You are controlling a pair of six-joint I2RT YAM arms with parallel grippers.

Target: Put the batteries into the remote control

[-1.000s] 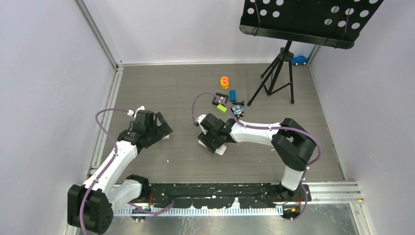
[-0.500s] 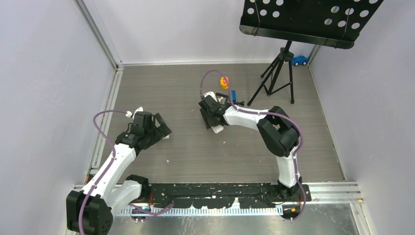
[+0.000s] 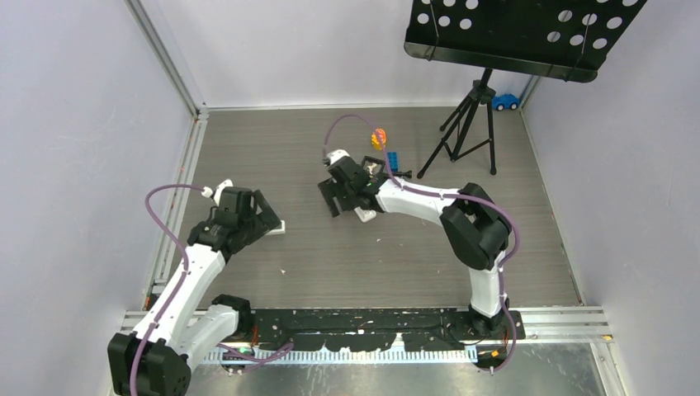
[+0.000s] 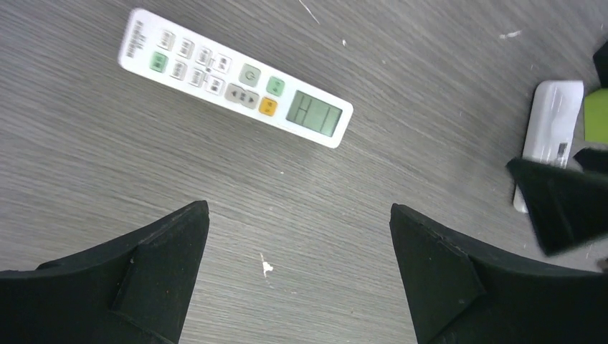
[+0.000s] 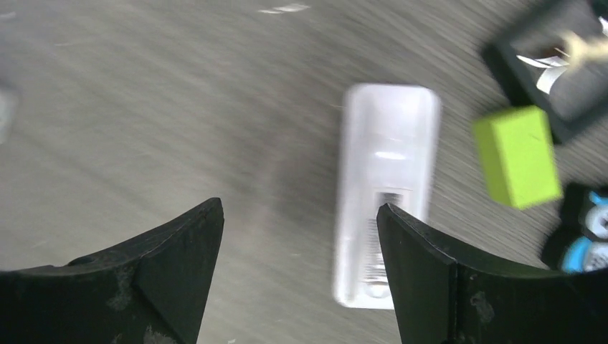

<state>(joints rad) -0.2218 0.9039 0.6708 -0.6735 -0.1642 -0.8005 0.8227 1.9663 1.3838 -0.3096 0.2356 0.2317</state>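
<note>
Matt grey wood-grain table; smooth white plastic remote control; matt black right end effector.

The remote control lay flat on the grey surface with its plain white back up, a long rectangle with rounded corners. A recess seemed to open in its lower half, but blur hid its contents.

A grey wood-grain worktop sits enclosed by plain pale walls on 3 sides, with metal rails along its edges. A black perforated music stand stands near the far right corner.
</note>
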